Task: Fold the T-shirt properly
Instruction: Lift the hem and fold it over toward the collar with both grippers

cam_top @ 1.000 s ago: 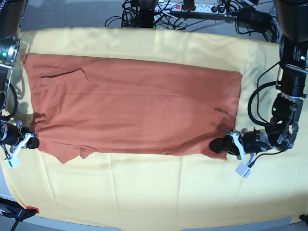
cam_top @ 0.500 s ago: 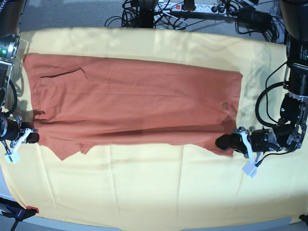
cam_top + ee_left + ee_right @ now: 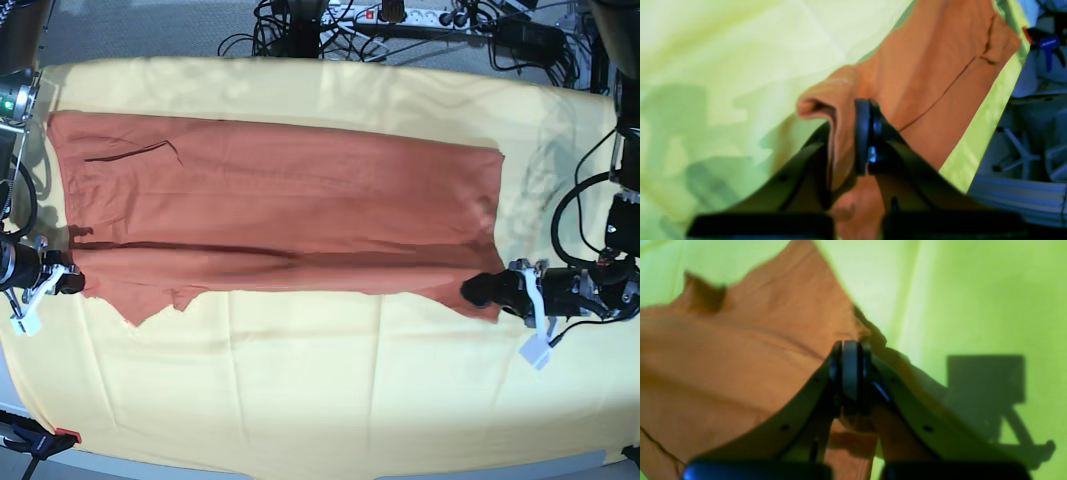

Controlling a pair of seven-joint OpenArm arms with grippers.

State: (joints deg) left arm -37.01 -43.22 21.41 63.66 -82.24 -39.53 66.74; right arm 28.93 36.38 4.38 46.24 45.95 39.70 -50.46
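The rust-orange T-shirt (image 3: 280, 210) lies spread across the pale yellow cloth (image 3: 330, 390), its near edge lifted and pulled back. My left gripper (image 3: 482, 291), at the base view's right, is shut on the shirt's near right corner; in the left wrist view the fabric (image 3: 840, 110) bunches between the jaws of the left gripper (image 3: 845, 140). My right gripper (image 3: 70, 284), at the base view's left, is shut on the near left corner; the right wrist view shows the right gripper (image 3: 850, 373) pinching the shirt (image 3: 740, 356). The neck label is not visible.
Cables and a power strip (image 3: 400, 15) lie beyond the table's far edge. A clamp (image 3: 40, 440) sits at the front left corner. Both arm bodies stand at the table's left and right sides. Bare yellow cloth fills the front half.
The left gripper has drawn the shirt's near edge upward and away from the front; the left gripper moved right, stretching the fabric. A long fold crease has formed across the shirt's lower part.
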